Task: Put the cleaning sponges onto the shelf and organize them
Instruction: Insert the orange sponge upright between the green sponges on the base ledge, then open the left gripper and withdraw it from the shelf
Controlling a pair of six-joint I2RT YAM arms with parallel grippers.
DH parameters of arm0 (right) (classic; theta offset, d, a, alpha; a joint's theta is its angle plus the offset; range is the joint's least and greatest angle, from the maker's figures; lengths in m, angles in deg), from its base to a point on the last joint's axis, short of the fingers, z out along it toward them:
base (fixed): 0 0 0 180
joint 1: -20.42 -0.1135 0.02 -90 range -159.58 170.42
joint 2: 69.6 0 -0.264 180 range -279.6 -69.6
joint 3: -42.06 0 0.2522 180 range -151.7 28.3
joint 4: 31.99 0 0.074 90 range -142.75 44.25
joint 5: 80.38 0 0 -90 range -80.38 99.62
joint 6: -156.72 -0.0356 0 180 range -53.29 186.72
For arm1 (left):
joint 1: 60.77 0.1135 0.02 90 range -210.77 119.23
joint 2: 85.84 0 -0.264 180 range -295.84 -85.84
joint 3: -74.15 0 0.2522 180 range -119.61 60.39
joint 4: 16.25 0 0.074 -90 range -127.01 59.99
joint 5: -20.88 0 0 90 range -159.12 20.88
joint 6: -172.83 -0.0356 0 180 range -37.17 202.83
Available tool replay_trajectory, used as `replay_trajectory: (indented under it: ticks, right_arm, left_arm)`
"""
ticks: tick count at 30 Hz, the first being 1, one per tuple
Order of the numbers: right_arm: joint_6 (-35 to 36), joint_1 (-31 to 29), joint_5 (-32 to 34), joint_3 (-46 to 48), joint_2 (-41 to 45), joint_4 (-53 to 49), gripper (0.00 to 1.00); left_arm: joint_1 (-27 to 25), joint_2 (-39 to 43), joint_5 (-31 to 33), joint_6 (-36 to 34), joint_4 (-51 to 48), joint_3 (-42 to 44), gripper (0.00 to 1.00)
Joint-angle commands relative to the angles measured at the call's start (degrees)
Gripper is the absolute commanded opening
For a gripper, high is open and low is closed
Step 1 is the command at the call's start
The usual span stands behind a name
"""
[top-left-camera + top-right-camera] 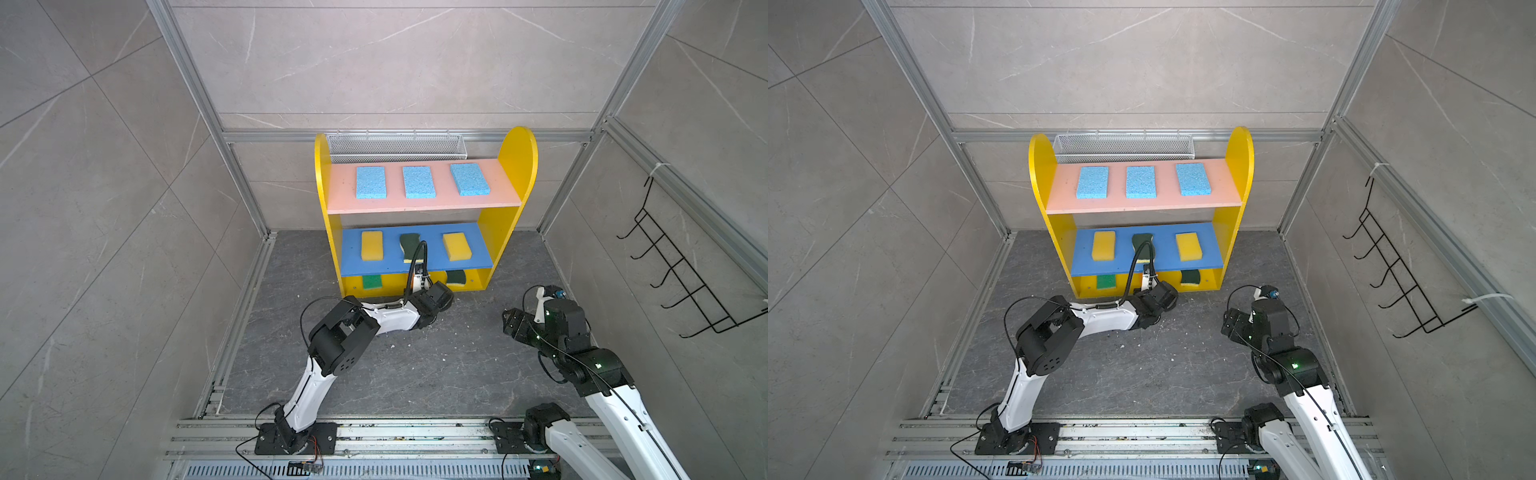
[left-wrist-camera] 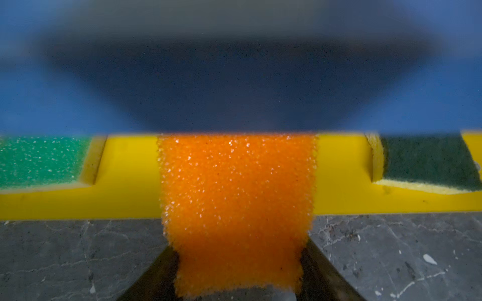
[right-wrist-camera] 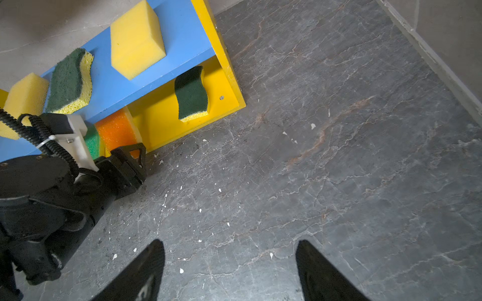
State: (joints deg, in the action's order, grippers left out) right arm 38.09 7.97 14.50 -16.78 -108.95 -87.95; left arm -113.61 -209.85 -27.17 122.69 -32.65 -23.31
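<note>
- Eight of nine sponges lie free on the shelf [image 1: 517,153]; the ninth is in the grip, part way in.
- Pink upper board [image 1: 424,203]: three light blue sponges [image 1: 419,182] in a row, spaced apart, all flat.
- Blue middle board [image 1: 390,266]: two yellow sponges [image 1: 371,245] at the ends, one dark-green wavy sponge [image 1: 409,241] between them. A cable of the left arm partly covers it in both top views.
- Yellow base [image 2: 130,198]: bright green sponge [image 2: 39,161] at one end, second dark-green wavy sponge [image 3: 191,93] at the other, neither touching anything else.
- Orange sponge [image 2: 237,195]: in the middle of the base, between those two and apart from both. Its front part is over the base under the blue board; its rear part overhangs the front edge, above the floor [image 3: 313,156].
- Left gripper [image 2: 238,247]: clamped on the rear of the orange sponge, one finger on each side.
- Right gripper [image 3: 229,242]: jaws wide apart, nothing between them, hanging over bare floor clear of the shelf.
- No loose sponge is visible on the floor.
- Judgement: last placement under way. Left to do: push the orange sponge fully in, release, back the arm out from under the blue board.
- Risk, as judged: low clearance under that board, so the sponge could drag back out on withdrawal.
</note>
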Motion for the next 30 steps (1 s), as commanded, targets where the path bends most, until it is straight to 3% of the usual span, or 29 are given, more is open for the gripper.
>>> replay_trajectory:
  ticks: [1, 30]
  right_arm:
    - [0.93, 0.10, -0.07, -1.08, 0.77, -0.96, 0.81]
    - [0.82, 0.06, 0.04, -1.15, 1.56, -1.58, 0.82]
  left_arm:
    - [0.97, -0.78, 2.51, 1.24, 0.21, -1.58, 0.61]
    - [3.71, -4.58, 0.50, 2.20, -4.12, -4.44, 0.66]
